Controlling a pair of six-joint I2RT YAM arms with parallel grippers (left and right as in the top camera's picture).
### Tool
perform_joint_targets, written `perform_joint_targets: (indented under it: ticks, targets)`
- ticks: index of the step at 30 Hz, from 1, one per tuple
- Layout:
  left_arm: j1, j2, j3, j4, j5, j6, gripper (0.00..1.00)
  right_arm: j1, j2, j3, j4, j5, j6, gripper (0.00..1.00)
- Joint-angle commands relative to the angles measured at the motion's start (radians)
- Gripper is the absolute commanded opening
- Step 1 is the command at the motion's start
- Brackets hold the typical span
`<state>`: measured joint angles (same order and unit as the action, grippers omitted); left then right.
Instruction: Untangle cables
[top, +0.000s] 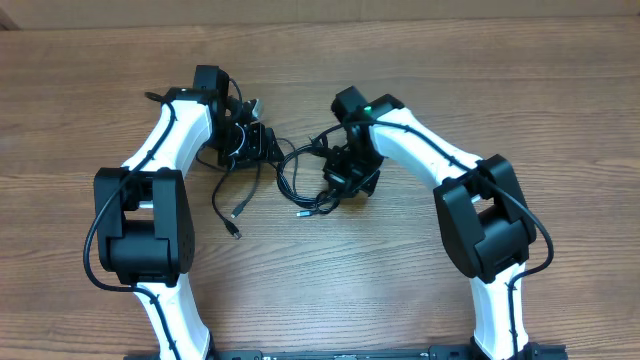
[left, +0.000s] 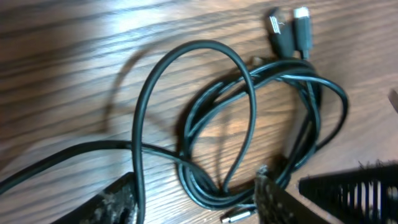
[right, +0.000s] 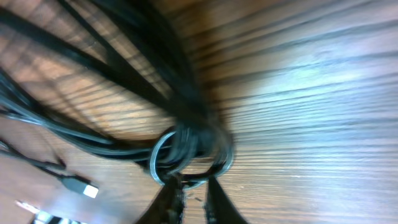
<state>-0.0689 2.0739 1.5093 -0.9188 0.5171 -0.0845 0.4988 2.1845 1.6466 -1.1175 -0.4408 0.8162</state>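
The cables (top: 295, 170) lie as a loose black tangle on the wood between my two grippers, with free ends trailing toward the near side (top: 237, 212). In the left wrist view the cables (left: 249, 112) form overlapping loops, and two plugs (left: 289, 28) lie at the far end. My left gripper (left: 196, 202) is open and straddles the near part of the loops without pinching them. In the right wrist view the cables (right: 124, 81) gather into a blurred bundle wrapped by a pale ring (right: 158, 158). My right gripper (right: 194, 186) has its tips almost together on that ring's lower edge.
The wooden table (top: 320, 60) runs wide beyond the tangle. Both white arms (top: 170, 130) curve in from the near edge. A black ribbed part (left: 348, 193) sits close to the right of my left fingers. A small plug (right: 81, 185) lies left of the right gripper.
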Motion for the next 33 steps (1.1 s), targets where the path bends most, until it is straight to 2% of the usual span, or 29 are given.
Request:
perform_joint_targets:
  ticks: [1,4,6,10,14,17,19,20,22,24,26,28,31,33]
  targets:
    - [-0.038,-0.034,-0.022,0.008,0.077,0.055,0.57,-0.018,0.002,0.015,-0.033,-0.005,-0.018,0.18]
    - [-0.064,-0.034,-0.029,0.012,0.075,0.055,0.56,-0.018,0.002,0.006,-0.052,0.016,0.048,0.25]
    - [-0.095,-0.034,-0.029,0.014,0.057,0.054,0.54,-0.01,0.002,-0.012,-0.052,0.055,0.15,0.38]
    - [-0.13,-0.035,-0.021,0.001,-0.118,-0.056,0.52,0.012,0.002,-0.039,-0.038,0.108,0.288,0.45]
    - [-0.131,-0.074,0.023,-0.066,-0.205,-0.068,0.42,0.023,0.002,-0.043,-0.025,0.148,0.306,0.47]
    - [-0.133,-0.164,0.027,-0.076,-0.351,-0.152,0.46,0.017,0.002,-0.043,-0.024,0.153,0.276,0.5]
    - [-0.135,-0.218,0.027,-0.081,-0.377,-0.186,0.49,0.004,0.002,-0.043,-0.021,0.153,0.237,0.6]
    - [-0.135,-0.238,0.027,-0.083,-0.375,-0.201,0.51,-0.002,0.002,-0.043,-0.021,0.153,0.222,0.61]
    - [-0.138,-0.272,0.027,-0.087,-0.369,-0.236,0.54,-0.019,0.002,-0.043,-0.03,0.152,0.219,0.61]
    - [-0.147,-0.285,0.027,-0.091,-0.37,-0.246,0.52,-0.034,0.002,-0.043,-0.038,0.151,0.22,0.6]
    - [-0.161,-0.278,0.025,-0.096,-0.371,-0.246,0.44,-0.042,0.002,-0.043,-0.042,0.148,0.22,0.55]
    - [-0.179,-0.257,0.016,-0.096,-0.371,-0.247,0.25,-0.043,0.002,-0.043,-0.048,0.142,0.231,0.5]
    - [-0.203,-0.201,0.007,-0.094,-0.371,-0.269,0.21,-0.043,0.002,-0.043,-0.051,0.124,0.231,0.4]
    - [-0.216,-0.153,0.007,-0.088,-0.359,-0.276,0.2,-0.043,0.002,-0.043,-0.051,0.122,0.231,0.37]
